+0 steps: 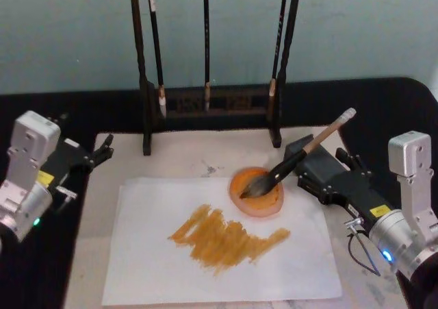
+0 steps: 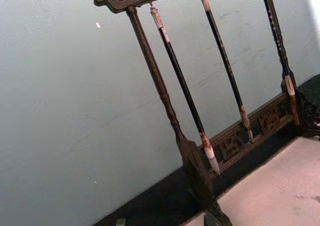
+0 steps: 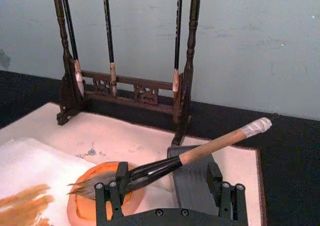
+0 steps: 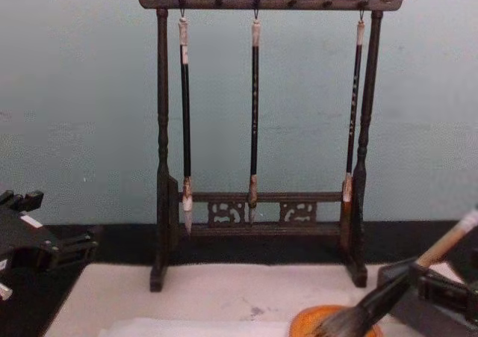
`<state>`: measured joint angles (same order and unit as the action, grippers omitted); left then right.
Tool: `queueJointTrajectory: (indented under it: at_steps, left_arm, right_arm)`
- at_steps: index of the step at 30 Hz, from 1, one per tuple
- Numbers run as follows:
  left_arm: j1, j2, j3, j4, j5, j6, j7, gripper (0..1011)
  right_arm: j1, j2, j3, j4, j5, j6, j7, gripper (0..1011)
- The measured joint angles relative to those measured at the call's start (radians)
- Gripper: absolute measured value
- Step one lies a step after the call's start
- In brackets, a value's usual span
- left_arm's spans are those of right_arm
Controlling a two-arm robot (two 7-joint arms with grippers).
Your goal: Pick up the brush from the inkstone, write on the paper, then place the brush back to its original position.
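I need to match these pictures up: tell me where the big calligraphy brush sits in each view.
Head view: the brush lies right of centre, bristles in the inkstone.
Left wrist view: not in it.
Right wrist view: low centre, slanting between the right gripper's open fingers.
Chest view: bottom right corner.
Shared landmark: the brush rack.

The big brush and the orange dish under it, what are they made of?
The brush: its handle looks like plain tan wood, then a glossy black part, then soft grey-white hair, with a white wrapped end. The inkstone looks like smooth amber resin or glazed ceramic; its shiny raised rim doesn't settle which.
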<state>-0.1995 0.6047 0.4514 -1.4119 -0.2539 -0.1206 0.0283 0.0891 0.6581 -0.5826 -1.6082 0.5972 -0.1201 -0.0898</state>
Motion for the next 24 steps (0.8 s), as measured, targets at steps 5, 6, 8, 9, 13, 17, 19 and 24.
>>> queueJointTrajectory:
  at_steps: [5,6,8,9,13,17,19,24]
  left_arm:
    - [0.0,0.0,0.0,0.0,0.0,0.0,0.0,1010]
    - [0.0,0.0,0.0,0.0,0.0,0.0,0.0,1010]
    - [0.0,0.0,0.0,0.0,0.0,0.0,0.0,1009]
    - [0.0,0.0,0.0,0.0,0.0,0.0,0.0,1010]
    - [0.0,0.0,0.0,0.0,0.0,0.0,0.0,1010]
    - [0.0,0.0,0.0,0.0,0.0,0.0,0.0,1010]
    - [0.0,0.0,0.0,0.0,0.0,0.0,0.0,1010]
    - [0.0,0.0,0.0,0.0,0.0,0.0,0.0,1010]
  right_arm:
    - [0.001,-0.002,0.002,0.003,-0.006,0.002,0.003,1000]
    - [0.001,-0.002,0.002,0.003,-0.006,0.002,0.003,1000]
    - [0.001,-0.002,0.002,0.003,-0.005,0.002,0.003,1000]
    - [0.001,-0.001,0.002,0.003,-0.005,0.002,0.003,1000]
    - [0.001,-0.001,0.001,0.002,-0.005,0.002,0.002,1000]
    - [0.001,0.0,0.001,0.001,-0.004,0.002,0.002,1000]
    - [0.001,0.0,0.001,0.0,-0.004,0.002,0.002,1000]
    - [0.001,0.0,0.001,0.0,-0.004,0.001,0.001,1000]
